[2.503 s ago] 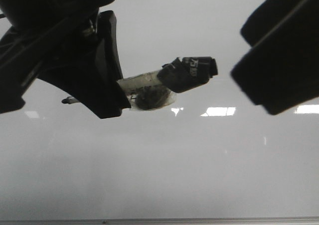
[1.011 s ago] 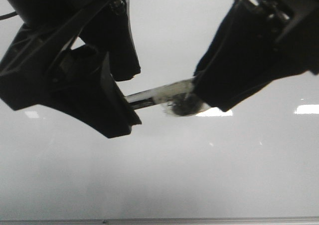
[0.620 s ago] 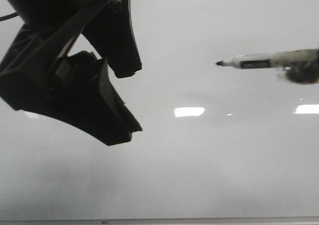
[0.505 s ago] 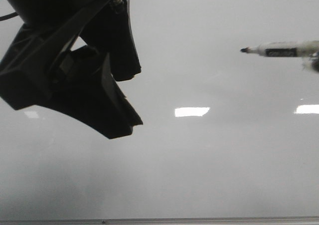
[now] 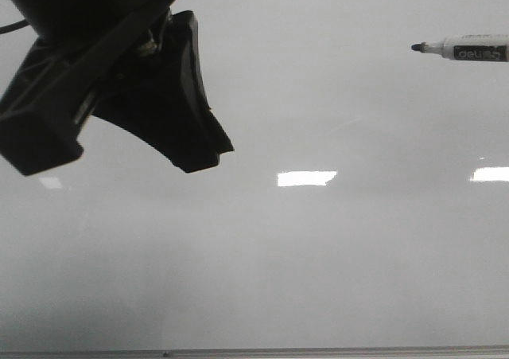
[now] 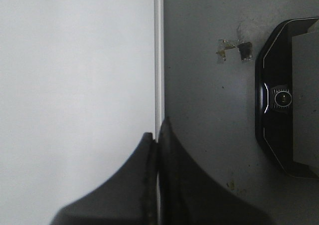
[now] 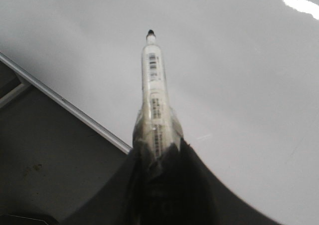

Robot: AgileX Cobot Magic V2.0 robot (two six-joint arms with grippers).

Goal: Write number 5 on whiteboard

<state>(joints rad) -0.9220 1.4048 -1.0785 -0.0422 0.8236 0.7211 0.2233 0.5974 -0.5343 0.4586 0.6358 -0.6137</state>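
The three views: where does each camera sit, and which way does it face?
Front: above the whiteboard, facing forward; the shut left pincer shows, and the marker tip enters from the right.
Left wrist: on the left arm, looking over the board's edge strip and a dark surface.
Right wrist: on the right arm, looking along the marker that the right pincer holds.
Front and right wrist share the marker.

whiteboard [image 5: 318,255]: one
pen [image 5: 465,48]: one
robot hands: two, left hand [image 5: 203,148], right hand [image 7: 164,185]
light spots [image 5: 307,178]: three
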